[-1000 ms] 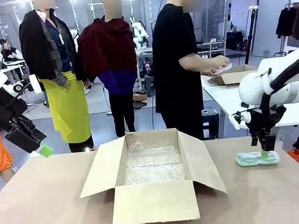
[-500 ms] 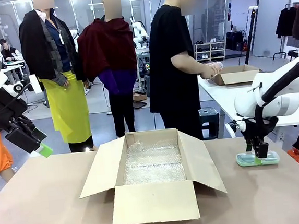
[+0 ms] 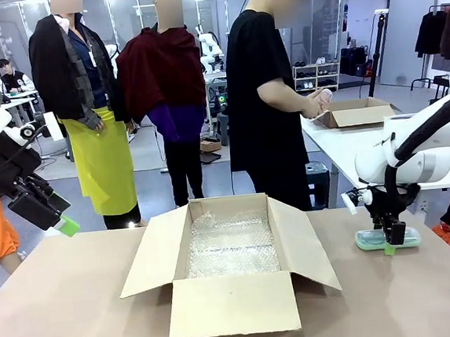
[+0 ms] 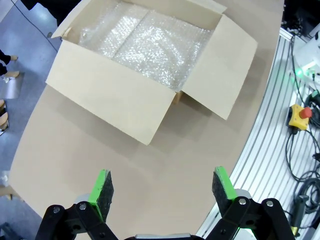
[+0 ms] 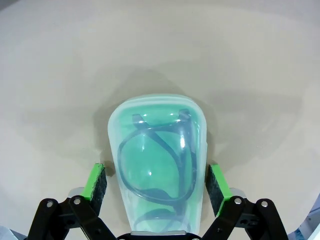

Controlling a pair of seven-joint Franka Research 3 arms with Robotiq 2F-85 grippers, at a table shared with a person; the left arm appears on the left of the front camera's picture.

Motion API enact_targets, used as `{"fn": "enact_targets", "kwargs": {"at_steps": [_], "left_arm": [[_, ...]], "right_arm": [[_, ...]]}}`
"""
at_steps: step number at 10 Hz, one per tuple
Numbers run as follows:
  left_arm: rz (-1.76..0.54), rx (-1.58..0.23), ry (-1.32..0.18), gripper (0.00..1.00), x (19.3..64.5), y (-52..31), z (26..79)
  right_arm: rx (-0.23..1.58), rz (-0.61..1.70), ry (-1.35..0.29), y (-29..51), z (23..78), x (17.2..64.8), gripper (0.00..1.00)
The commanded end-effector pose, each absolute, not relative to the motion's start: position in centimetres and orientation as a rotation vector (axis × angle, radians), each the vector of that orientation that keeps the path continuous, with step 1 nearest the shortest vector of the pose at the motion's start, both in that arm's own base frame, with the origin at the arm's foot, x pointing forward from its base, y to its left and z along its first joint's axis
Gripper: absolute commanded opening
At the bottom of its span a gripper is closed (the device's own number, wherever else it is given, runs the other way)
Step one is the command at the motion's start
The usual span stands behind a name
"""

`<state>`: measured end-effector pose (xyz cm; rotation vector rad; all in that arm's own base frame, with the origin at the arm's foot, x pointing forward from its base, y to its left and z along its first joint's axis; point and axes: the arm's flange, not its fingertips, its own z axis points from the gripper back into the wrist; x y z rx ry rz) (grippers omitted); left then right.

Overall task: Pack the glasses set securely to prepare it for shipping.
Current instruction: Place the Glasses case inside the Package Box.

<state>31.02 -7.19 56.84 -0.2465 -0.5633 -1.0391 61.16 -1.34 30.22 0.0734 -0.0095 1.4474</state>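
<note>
A mint green translucent glasses case [image 3: 371,240] with dark spectacles inside lies flat on the table at the right. My right gripper [image 3: 392,240] is down on it, pointing straight at the table. In the right wrist view the case [image 5: 155,150] sits between the two green pads [image 5: 98,181], with a narrow gap on each side, so the gripper [image 5: 156,182] is open around it. My left gripper [image 3: 60,222] hangs open and empty, high off the table's left edge, and looks down on the box from there [image 4: 162,187].
An open cardboard box [image 3: 235,303], lined with bubble wrap [image 3: 232,247], stands mid-table with its flaps spread [image 4: 107,95]. A person stands beyond the far edge, hands over a smaller box [image 3: 360,112] on a side table. Bare tabletop surrounds the case.
My right gripper has come down over the mint green case and its jaws have narrowed around it. The left arm has not moved. The person still faces the side table.
</note>
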Motion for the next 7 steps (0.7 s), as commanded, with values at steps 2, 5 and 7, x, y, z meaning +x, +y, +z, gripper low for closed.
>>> {"fn": "enact_targets", "kwargs": {"at_steps": [2,5,7], "left_arm": [[-1.061,-0.255,-0.561,1.0,30.9,-6.9,56.8],[-1.061,-0.255,-0.561,1.0,30.9,-6.9,56.8],[-1.061,-0.255,-0.561,1.0,30.9,-6.9,56.8]], "right_arm": [[0.061,1.462,-0.041,-1.3,30.5,61.3,0.81],[0.044,1.462,-0.028,-1.0,30.6,61.4,0.47],[0.037,1.463,-0.033,-0.6,33.3,60.8,0.43]]}}
